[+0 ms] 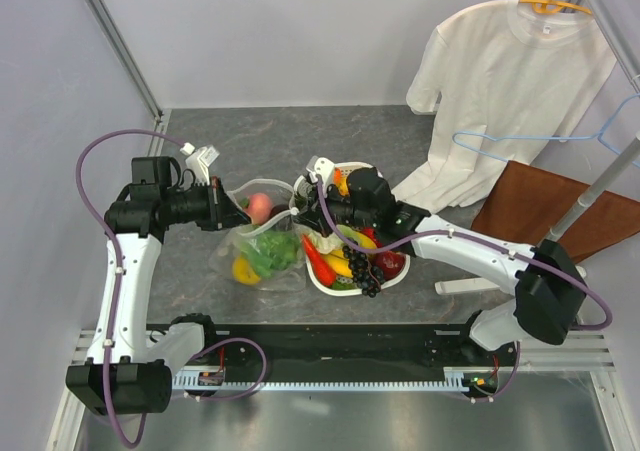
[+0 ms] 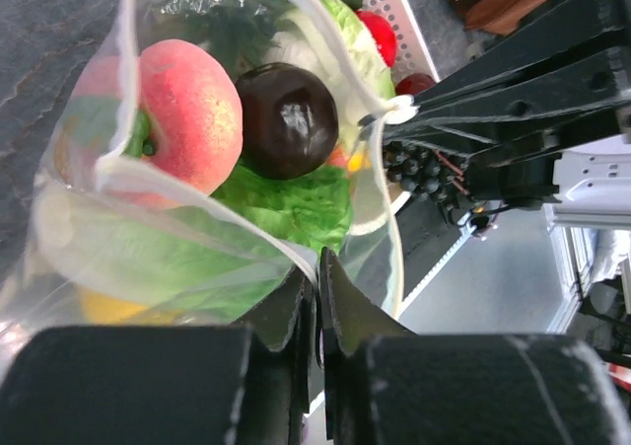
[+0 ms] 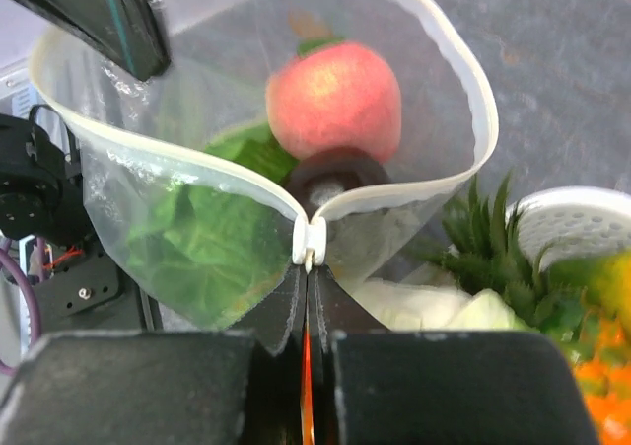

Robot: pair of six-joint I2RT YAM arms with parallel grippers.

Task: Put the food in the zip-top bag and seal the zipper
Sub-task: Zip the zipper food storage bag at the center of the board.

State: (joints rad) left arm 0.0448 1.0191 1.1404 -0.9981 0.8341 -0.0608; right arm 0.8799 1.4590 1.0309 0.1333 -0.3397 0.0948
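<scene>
**Both grippers pinch the bag's mouth, with food inside**

The left gripper point(image 2: 317, 267) has its two fingers pressed together on the zipper point(image 3: 488, 110), at one side of the bag's mouth; the right gripper point(image 3: 308, 267) is squeezed tight on the same white strip at the other side, where the strip folds into a little point. Between them the zip-top bag point(image 1: 262, 261) is held with its mouth wide apart, so the zipper is not pressed together; the bag's bottom rests on the grey table point(image 1: 300, 136), between the two arms. Inside the bag, green lettuce point(image 2: 286, 203) lies close to the left fingers, and a yellow fruit point(image 1: 244, 270) sits down by the bag's bottom; a pink peach point(image 2: 187, 110) and a dark round fruit point(image 2: 286, 119) sit side by side, touching, past the lettuce. Just beside the bag, under the right gripper, stands the white basket point(image 3: 582, 223) with more toy food in it, such as black grapes point(image 1: 362, 271) and a long red pepper point(image 1: 318, 261). Far back on the right, a white T-shirt point(image 1: 500, 91) hangs on a hanger.
</scene>
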